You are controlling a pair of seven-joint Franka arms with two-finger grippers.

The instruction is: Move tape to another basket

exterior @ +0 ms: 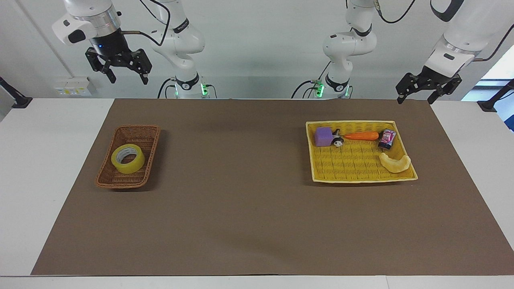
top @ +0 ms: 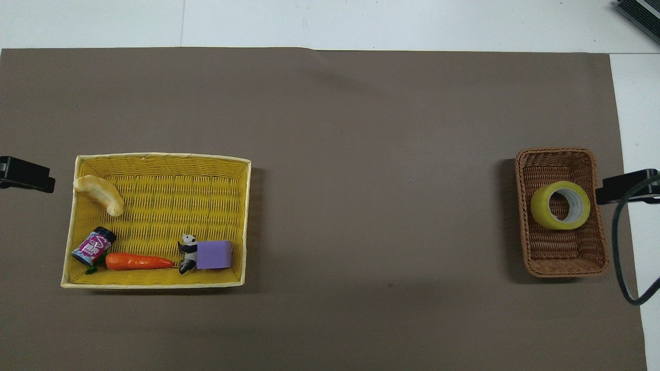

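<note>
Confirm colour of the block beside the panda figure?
Purple. The block lies in the yellow tray, touching the panda figure; clearest in the overhead view.

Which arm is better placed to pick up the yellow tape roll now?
The right arm. Its open gripper is raised at the same end of the table as the brown wicker basket that holds the yellow tape roll. The left gripper, also open, hangs near the yellow plastic basket.
</note>
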